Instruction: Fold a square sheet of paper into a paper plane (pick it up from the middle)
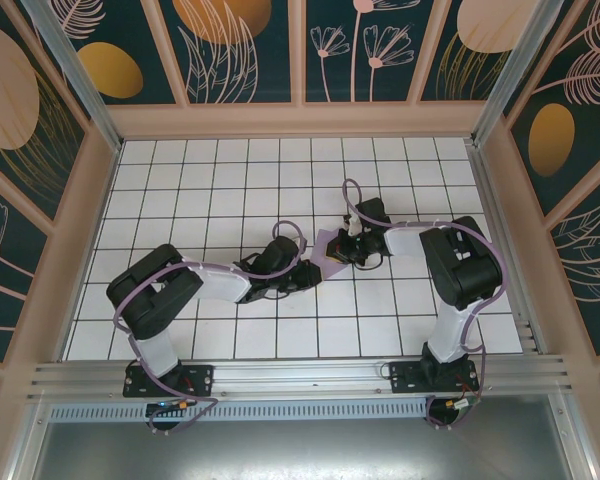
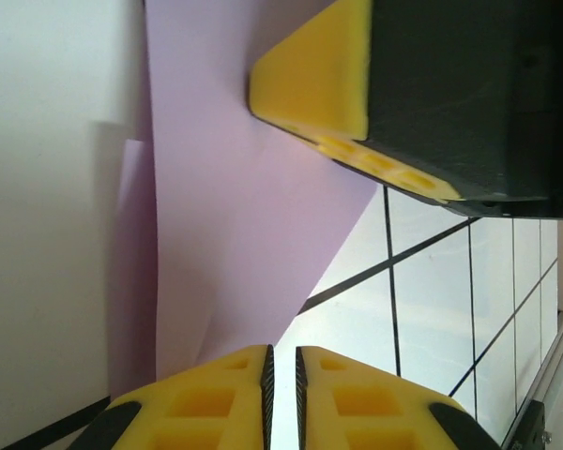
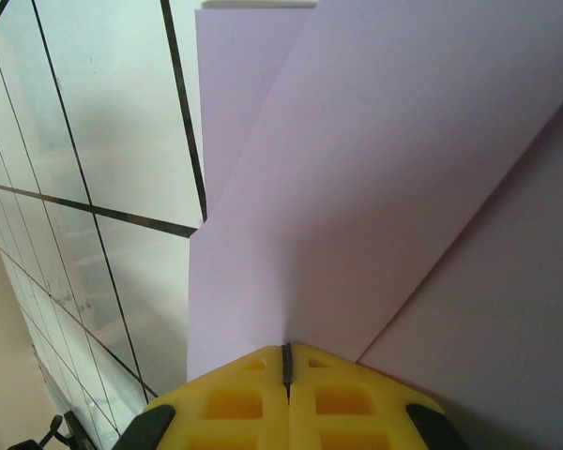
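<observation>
The square sheet of paper (image 1: 329,243), partly folded, lies just off the worktop's (image 1: 230,180) centre toward 3 o'clock. My right end effector (image 3: 286,352), at its 3 o'clock, is pressed together with its tips against the paper. My left end effector (image 2: 283,356), at its 7 o'clock, is parted by a slit and pinches nothing I can see. I judge the sheet feather-light, limp and slippery, so I'd take it mid-sheet, gently.

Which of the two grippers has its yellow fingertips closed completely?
The right gripper: its fingertips meet at the lavender paper, while the left gripper shows a narrow gap.
</observation>
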Controlling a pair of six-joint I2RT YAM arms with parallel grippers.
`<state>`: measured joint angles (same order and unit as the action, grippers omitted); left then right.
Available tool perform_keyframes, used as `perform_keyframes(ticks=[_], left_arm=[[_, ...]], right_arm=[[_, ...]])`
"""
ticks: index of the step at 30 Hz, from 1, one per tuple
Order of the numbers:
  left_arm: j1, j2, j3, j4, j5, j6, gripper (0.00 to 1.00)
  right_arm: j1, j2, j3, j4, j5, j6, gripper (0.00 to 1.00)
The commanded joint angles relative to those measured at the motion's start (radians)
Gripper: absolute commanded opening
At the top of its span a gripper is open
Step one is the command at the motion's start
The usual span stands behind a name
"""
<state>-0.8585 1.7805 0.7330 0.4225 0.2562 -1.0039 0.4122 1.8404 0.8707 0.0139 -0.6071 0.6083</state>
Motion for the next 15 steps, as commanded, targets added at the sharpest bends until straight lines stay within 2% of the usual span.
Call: perform_keyframes(ticks=[1, 15], left_arm=[[-0.005, 0.01, -0.001, -0.002, -0.009, -0.028, 0.18], [-0.005, -0.003, -0.053, -0.011, -0.038, -0.042, 0.18]], right_arm=[[-0.007, 0.069, -0.019, -0.092, 0.142, -0.022, 0.0], [-0.006, 0.078, -0.018, -0.105, 0.147, -0.028, 0.0]])
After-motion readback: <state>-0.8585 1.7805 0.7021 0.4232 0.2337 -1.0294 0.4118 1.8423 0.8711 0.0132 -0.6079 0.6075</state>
